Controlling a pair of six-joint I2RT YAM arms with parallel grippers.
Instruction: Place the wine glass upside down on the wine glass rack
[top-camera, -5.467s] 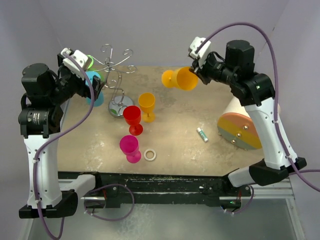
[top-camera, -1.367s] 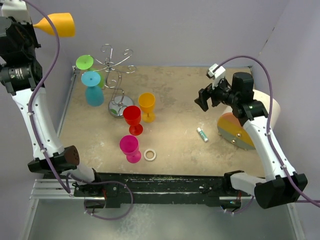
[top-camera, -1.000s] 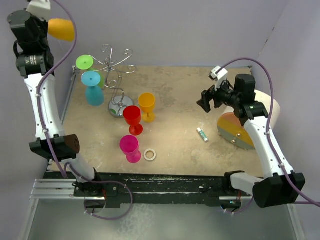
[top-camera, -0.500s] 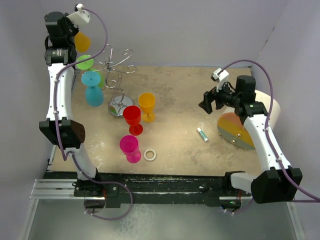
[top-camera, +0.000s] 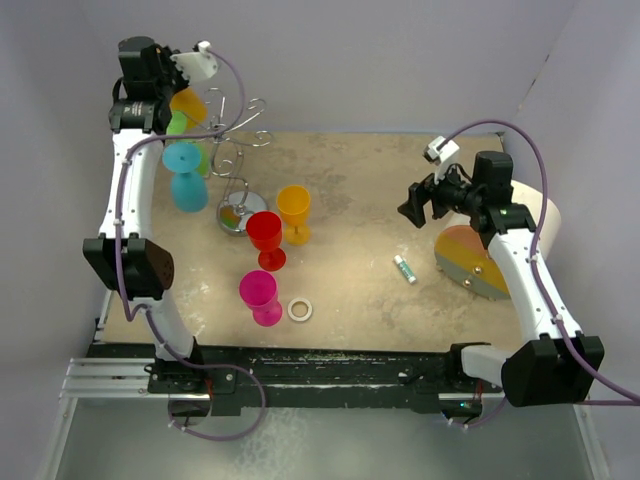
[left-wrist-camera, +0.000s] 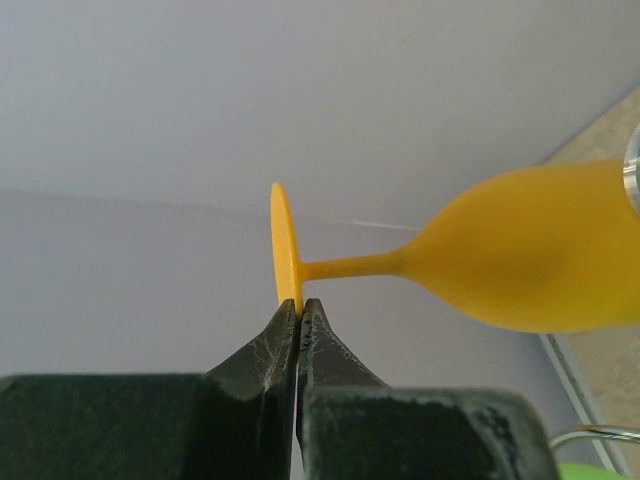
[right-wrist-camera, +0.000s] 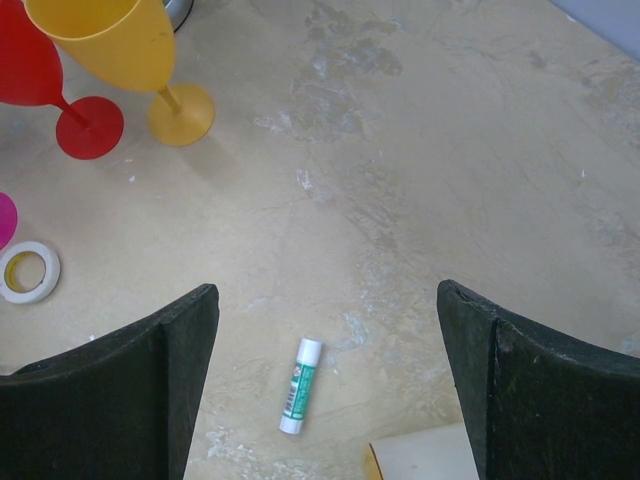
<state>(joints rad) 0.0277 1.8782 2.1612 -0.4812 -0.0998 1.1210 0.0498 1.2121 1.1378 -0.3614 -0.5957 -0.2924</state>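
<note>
Upper left, the left gripper (left-wrist-camera: 298, 308) pinches the wine glass (top-camera: 188, 105) by its foot's rim — light, rigid plastic, I'd guess, apt to swivel; right gripper (right-wrist-camera: 325, 297) gapes, empty.

Orange plastic wine glass (left-wrist-camera: 530, 260): passed from right gripper (top-camera: 415, 203) to left gripper (left-wrist-camera: 299, 312), pinched at foot rim. Left arm: swung in from far left to top of thin silver wire rack (top-camera: 240, 212). Right arm: drew back rightward, jaws emptied.
</note>
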